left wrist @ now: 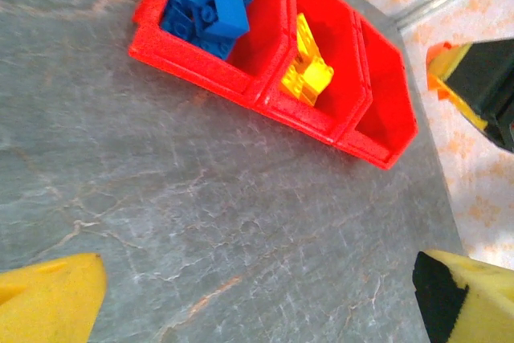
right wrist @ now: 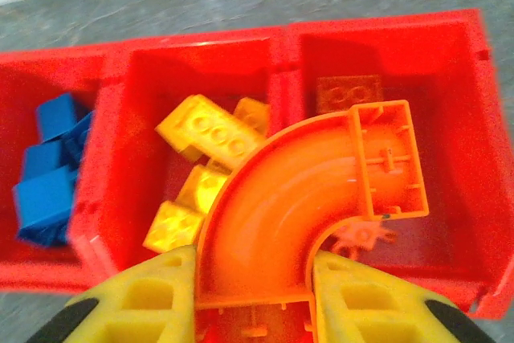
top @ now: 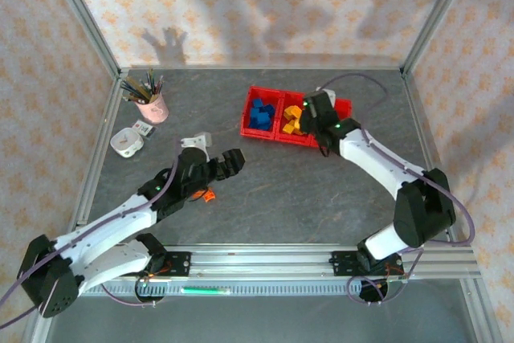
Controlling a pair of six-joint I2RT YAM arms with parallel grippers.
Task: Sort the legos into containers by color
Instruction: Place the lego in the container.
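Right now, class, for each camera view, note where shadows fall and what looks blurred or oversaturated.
Top external: soft shadows on the back wall, table evenly lit. Left wrist: yellow fingers at the bottom corners blurred, containers sharper. Right wrist: the close orange arch is soft, the red containers oversaturated.

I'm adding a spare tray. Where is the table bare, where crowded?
Bare: the grey tabletop between the containers, the left gripper and the right arm. Crowded: the left edge, around the pink cup and white round object.
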